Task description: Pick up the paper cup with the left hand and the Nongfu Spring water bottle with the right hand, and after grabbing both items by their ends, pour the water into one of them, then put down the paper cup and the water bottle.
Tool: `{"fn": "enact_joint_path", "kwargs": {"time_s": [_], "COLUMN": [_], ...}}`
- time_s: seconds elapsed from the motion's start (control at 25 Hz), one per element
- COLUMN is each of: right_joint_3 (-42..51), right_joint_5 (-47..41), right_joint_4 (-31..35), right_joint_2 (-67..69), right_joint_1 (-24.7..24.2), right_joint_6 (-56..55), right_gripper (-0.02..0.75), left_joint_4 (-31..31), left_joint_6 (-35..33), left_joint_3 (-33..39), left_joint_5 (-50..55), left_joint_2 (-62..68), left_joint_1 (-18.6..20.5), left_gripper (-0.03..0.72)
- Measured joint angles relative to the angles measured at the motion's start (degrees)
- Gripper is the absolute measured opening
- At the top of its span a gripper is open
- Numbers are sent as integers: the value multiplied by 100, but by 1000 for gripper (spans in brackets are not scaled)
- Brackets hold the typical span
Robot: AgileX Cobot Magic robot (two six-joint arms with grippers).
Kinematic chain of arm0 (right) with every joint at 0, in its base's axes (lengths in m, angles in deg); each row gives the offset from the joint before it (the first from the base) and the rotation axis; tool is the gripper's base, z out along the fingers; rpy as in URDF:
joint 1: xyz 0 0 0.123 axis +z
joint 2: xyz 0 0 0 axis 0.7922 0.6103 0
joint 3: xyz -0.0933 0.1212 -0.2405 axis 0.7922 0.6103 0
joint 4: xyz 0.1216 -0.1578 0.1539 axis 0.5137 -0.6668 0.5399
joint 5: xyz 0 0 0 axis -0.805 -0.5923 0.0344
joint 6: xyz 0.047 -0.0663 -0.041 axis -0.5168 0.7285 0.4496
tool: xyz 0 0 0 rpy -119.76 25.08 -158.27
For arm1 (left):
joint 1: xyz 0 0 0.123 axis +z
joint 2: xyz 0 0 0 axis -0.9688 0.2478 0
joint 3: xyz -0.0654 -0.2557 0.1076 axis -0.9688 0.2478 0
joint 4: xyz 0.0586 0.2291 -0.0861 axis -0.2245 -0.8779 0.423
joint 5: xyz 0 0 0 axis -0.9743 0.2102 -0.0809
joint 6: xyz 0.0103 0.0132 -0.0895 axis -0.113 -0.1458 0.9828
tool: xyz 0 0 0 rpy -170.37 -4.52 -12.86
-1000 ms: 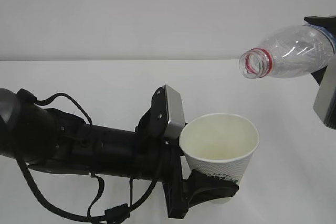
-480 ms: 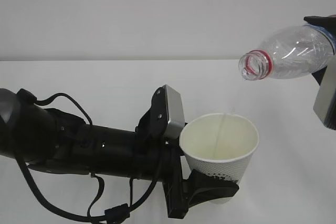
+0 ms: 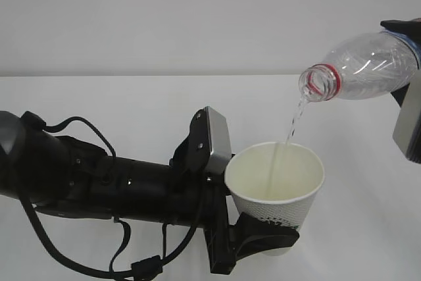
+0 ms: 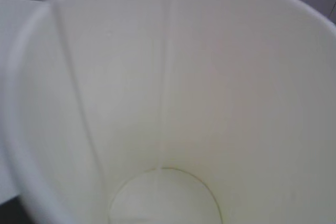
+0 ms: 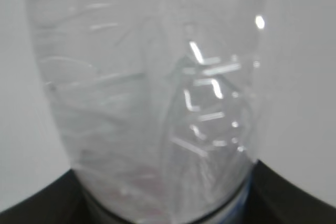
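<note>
Water (image 3: 294,118) now streams from the tipped bottle (image 3: 362,67), clenched at its base by the right hand (image 3: 406,64), into the cup (image 3: 276,185) gripped low by the left hand (image 3: 263,238); pouring has begun.

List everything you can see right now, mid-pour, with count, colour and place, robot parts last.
paper cup: one, white with a dark printed band low on the wall, upright at lower centre-right, held clear of the table.
water bottle: one, clear plastic with a red neck ring, capless, tilted mouth-down at upper right, above and to the right of the cup.
water: one thin clear stream, falling from the bottle mouth into the cup.
table: one, white, running across the view under both arms.
wall: one, pale grey, behind the table.
left hand: one, black with cables and a grey plate, gripping the cup's lower end.
right hand: one, black with a grey plate, at the right edge, gripping the bottle's base end.
</note>
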Motion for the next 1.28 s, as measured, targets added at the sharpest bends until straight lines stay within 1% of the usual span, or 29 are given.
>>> {"fn": "enact_joint_path", "kwargs": {"time_s": [1.28], "right_joint_3": [0], "right_joint_5": [10], "right_joint_4": [0], "right_joint_2": [0], "right_joint_1": [0], "right_joint_6": [96], "right_gripper": [426], "left_joint_4": [0], "left_joint_6": [0], "left_joint_3": [0], "left_joint_5": [0], "left_joint_2": [0], "left_joint_1": [0], "left_gripper": [545]}}
